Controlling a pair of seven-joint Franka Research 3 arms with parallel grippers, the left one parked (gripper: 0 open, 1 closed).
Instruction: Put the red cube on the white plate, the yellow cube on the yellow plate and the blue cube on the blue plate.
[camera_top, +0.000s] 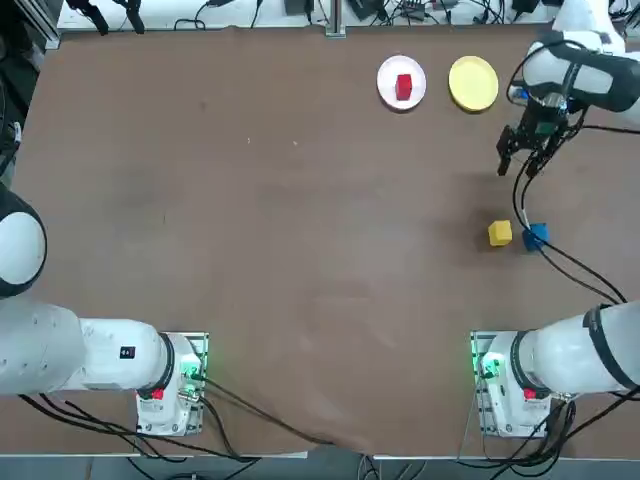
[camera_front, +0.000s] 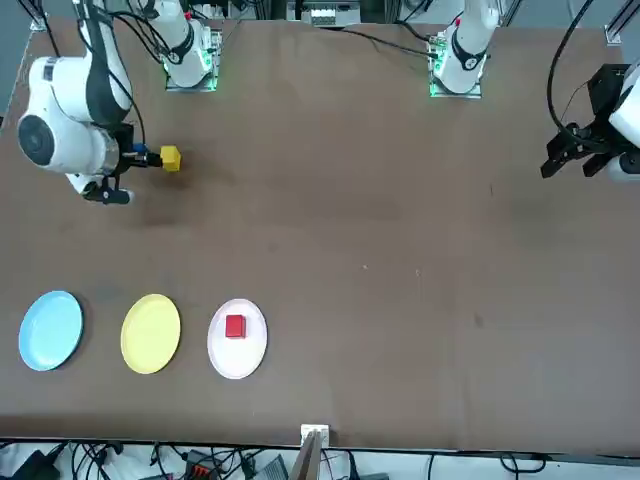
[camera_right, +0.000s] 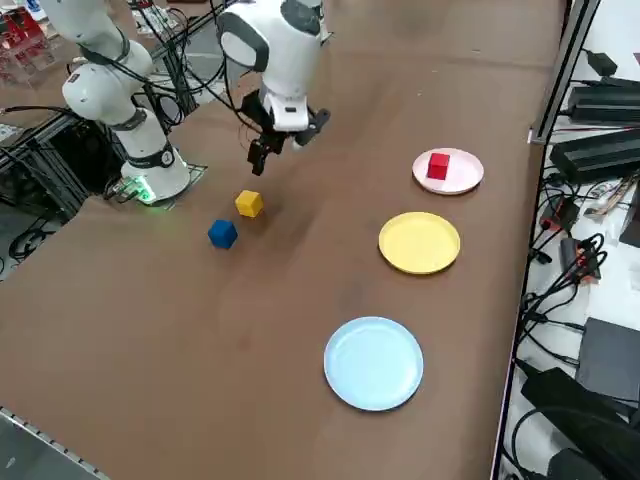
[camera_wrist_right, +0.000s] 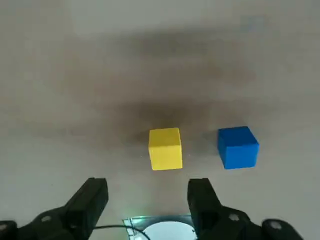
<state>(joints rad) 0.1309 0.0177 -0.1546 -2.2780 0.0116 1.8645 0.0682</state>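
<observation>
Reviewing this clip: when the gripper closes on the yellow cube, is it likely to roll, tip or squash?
The yellow cube rests flat on the table, so it probably won't roll. Its flat sides should suit the open right gripper above it. It looks solid, likely stiff. The blue cube sits apart, probably undisturbed.

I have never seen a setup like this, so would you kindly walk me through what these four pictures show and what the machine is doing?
They show one moment from four cameras: overhead, across the table, from the robot's right side, and on the working arm's wrist. The machine is a pair of robot arms at a brown table; only the right one works. Its right gripper, a two-fingered claw, hangs open and empty above the table, near the yellow cube and the blue cube, which sit on the table side by side but apart. The wrist camera looks down past the fingers at them. Three small plates stand in a row: the white plate, with the red cube already on it, the yellow plate and the blue plate, both bare.
</observation>
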